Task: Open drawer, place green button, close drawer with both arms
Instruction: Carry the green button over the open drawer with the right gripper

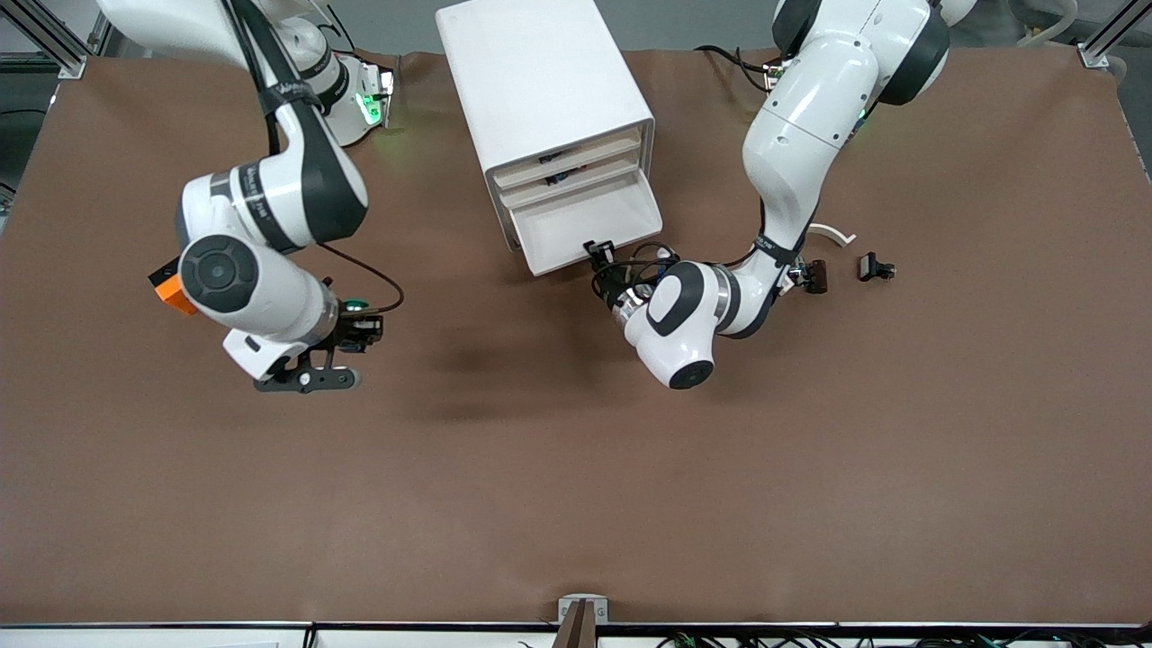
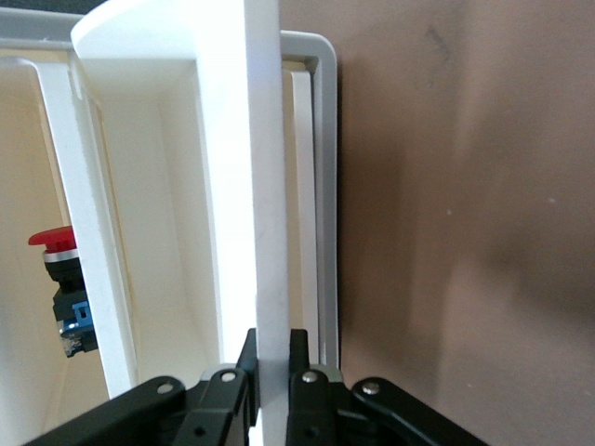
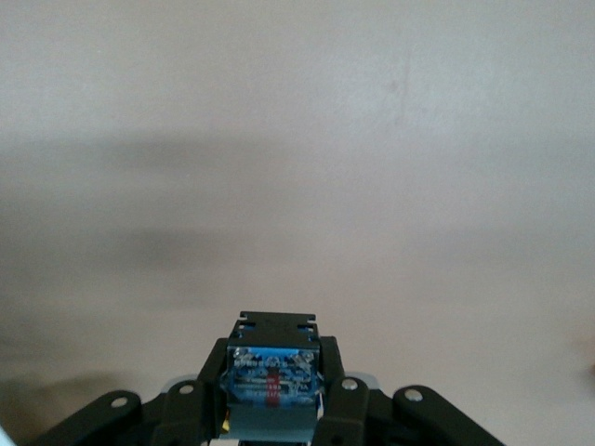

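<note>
Button, tiny, green round cap on a dark blue-black blocky body (image 3: 272,367): pinched by its body between the closed fingers of the right gripper (image 3: 273,388), up in the air over bare brown table cover (image 1: 576,495) toward the right arm's end, well apart from the drawers. Gripped low on the block, probably so as to leave the cap free and let the part drop cleanly once over the opening. Just beside that arm's wrist, an orange cube (image 1: 171,290), half hidden, not part of this job. Left gripper (image 2: 272,364) clamped shut on the white front lip of the bottom drawer (image 1: 585,220), one finger inside the lip and one outside. Held there, by the look of it, to keep the tray pulled out and steady, and to be ready for the push home afterwards. Drawer drawn well out of the white plastic three-drawer cabinet (image 1: 540,81), inside apparently bare. In a drawer above, a red-capped push-button (image 2: 54,243), already stored. Farther out, toward the left arm's end: two small dark clip parts (image 1: 814,274) (image 1: 875,266) and a curved white strip (image 1: 832,234), all untouched. Opening seemingly done; carrying across and release not yet done, closing last.
</note>
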`<state>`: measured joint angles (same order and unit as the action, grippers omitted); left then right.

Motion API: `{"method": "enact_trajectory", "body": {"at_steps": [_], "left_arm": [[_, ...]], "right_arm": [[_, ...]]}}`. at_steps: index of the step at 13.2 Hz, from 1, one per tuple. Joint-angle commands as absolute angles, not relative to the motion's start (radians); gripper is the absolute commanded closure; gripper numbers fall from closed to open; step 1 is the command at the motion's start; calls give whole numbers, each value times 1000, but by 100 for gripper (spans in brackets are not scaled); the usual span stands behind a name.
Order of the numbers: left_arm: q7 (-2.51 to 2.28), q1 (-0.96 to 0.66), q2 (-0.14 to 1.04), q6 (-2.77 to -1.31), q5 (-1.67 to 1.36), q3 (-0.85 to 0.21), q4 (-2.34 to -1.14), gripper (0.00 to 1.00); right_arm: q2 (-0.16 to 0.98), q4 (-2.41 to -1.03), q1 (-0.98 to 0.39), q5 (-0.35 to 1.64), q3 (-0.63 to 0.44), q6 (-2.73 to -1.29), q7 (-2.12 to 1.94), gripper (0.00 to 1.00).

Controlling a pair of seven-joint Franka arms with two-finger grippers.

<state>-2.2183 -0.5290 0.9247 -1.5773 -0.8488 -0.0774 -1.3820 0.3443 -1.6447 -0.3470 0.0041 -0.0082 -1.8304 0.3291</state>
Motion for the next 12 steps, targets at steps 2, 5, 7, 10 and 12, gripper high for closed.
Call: {"method": "enact_trajectory", "body": {"at_steps": [2,5,7,10,12], "left_arm": [[-2172,-511,934,-1646,-856,-68,-1355,100],[-2175,-512,936,-1681,-856,-67,-1355,100],[-2175,-511,936,-1689,-856,-67,-1355,100],[-2174,-489,930,-1689,-861,-69,-1353,65],[-2175,-485,925,-1689,-861,-67,-1351,15]], "right_arm": [[302,-1651,-437,17,-15,-1781,526,78],[302,-1652,-529,17,-15,-1767,708,78],[305,-1652,-596,17,-15,-1767,849,78],[313,-1654,-682,17,-15,-1776,1033,78],[319,-1654,-721,18,-15,-1787,1155,78]]}}
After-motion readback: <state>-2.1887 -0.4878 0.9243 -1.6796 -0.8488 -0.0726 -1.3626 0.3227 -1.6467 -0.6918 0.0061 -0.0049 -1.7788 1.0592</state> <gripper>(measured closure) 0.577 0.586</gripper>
